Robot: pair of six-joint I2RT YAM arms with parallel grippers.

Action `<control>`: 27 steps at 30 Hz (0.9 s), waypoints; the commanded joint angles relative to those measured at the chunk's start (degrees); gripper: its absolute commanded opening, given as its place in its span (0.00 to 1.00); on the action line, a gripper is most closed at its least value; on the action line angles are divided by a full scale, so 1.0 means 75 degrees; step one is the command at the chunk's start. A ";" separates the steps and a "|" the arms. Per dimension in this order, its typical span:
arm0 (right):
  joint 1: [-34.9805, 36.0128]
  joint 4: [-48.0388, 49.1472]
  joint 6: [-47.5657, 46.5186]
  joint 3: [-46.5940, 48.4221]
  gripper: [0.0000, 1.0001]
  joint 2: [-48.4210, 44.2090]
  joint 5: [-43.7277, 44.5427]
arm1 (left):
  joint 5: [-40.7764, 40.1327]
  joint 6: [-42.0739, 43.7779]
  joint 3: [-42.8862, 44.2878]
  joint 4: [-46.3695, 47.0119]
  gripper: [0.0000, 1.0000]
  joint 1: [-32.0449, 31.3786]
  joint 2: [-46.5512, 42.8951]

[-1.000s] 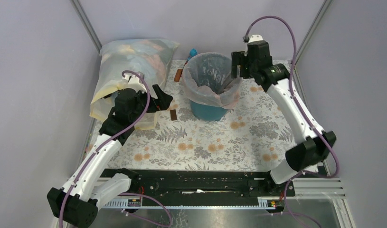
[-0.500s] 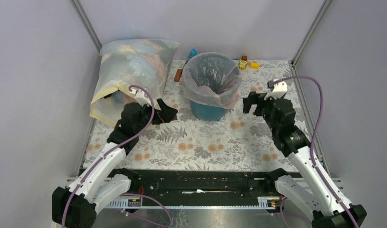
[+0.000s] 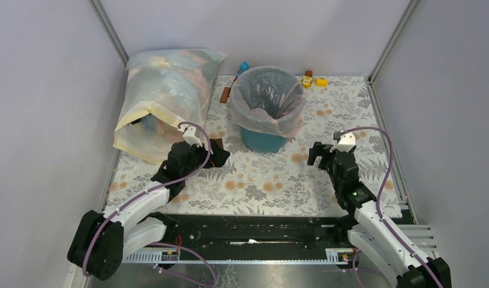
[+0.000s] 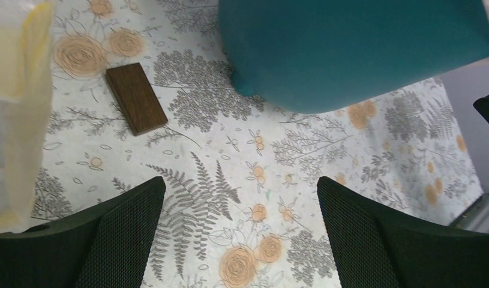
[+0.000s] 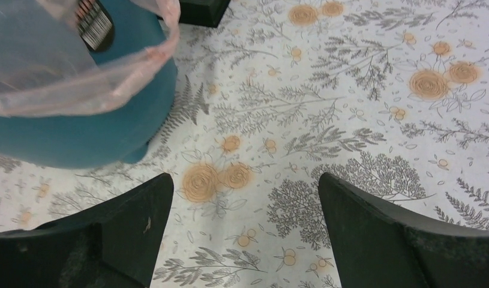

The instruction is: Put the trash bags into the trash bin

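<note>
The trash bin [image 3: 261,141] is a teal bucket at the back middle of the table. A pale pink trash bag [image 3: 270,122] lines it, its edge folded down over the rim. The left wrist view shows the bin's lower wall [image 4: 350,48] just ahead, and the right wrist view has the bin [image 5: 80,135] with the bag's hem [image 5: 86,90] at upper left. My left gripper [image 3: 221,151] hovers open left of the bin's foot, nothing between its fingers. My right gripper [image 3: 320,157] stands open to the bin's right front, also holding nothing.
A big clear yellowish-edged sack [image 3: 164,96] stuffed with bags lies at the back left. A brown block [image 4: 135,98] rests on the floral cloth near the left fingers. Small toys [image 3: 314,80], a brown piece [image 3: 225,95] and a blue item [image 3: 243,66] sit behind the bin.
The right gripper left the bin's rim and drew back to the near right, opening fully. The left arm came down, closer to the table.
</note>
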 commanded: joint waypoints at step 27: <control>-0.1476 1.0245 -0.2067 -0.1819 0.93 0.6381 0.0677 | -0.4331 0.3512 -0.2017 0.3692 0.99 0.0035 -0.1722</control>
